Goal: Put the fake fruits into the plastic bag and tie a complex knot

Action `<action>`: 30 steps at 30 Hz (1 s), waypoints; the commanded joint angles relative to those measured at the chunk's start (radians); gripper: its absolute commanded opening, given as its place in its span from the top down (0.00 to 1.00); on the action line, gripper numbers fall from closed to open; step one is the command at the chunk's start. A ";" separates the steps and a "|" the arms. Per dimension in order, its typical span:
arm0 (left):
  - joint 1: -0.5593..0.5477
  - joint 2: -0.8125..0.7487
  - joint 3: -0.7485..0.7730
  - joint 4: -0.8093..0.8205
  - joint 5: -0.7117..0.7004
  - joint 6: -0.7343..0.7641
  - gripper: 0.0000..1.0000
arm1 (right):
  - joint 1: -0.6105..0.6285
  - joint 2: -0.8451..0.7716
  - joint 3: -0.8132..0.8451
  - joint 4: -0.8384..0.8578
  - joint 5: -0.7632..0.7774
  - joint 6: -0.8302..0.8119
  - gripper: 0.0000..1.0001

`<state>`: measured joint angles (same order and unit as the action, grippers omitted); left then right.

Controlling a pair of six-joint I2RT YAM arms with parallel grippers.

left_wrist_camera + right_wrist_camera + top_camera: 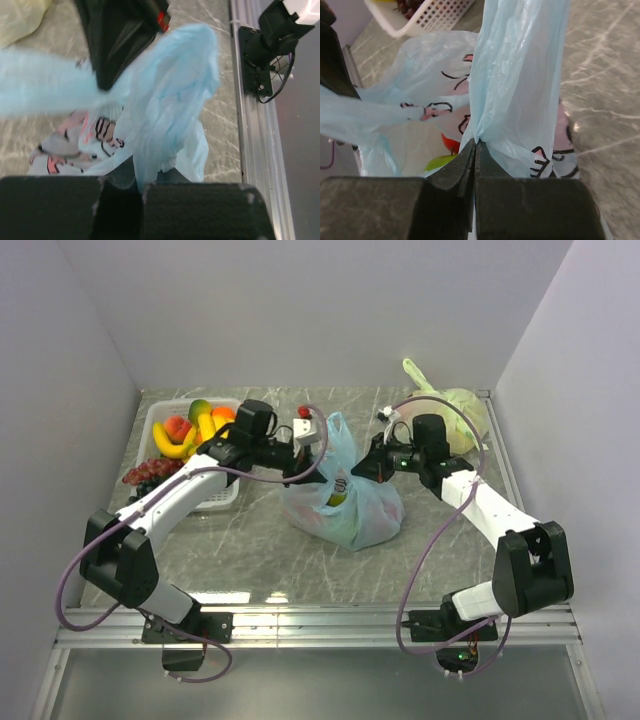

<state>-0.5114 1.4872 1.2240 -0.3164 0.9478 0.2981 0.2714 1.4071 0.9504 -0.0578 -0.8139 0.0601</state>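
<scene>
A grey marbled tabletop (pixel 250 550) lies between pale walls. At its middle sits the light-blue plastic bag (pixel 350 505), directly between the two pincers. The left pincer (pixel 141 189) is clamped tight on one handle ear (pixel 170 100), which rises straight out of its jaws. The right pincer (pixel 475 149) is likewise closed on the other handle ear (pixel 520 75), gathered into pleats at its tips. The two ears are held apart.

Below and beyond the right pincer the bag's mouth gapes. Inside show a red fruit (pixel 450 144) and a green fruit (pixel 440 162). From above, a yellow fruit (pixel 338 498) shows through the film.

To the outer side of the left pincer stands a white perforated basket (pixel 222 498). It holds bananas (pixel 175 445), a peach (pixel 178 427) and an orange (pixel 222 414), with dark grapes (pixel 150 472) at its near edge. Behind the right pincer, toward the back wall, lies a pale yellow-green tied bag (pixel 460 415).
</scene>
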 commanded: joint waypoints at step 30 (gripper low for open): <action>-0.072 0.217 0.164 0.040 0.068 0.131 1.00 | 0.075 -0.043 0.054 -0.102 -0.240 -0.276 0.45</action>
<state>-0.5777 1.6936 1.3399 -0.2649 0.9794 0.3805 0.3290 1.3464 0.9504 -0.1684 -1.0222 -0.1898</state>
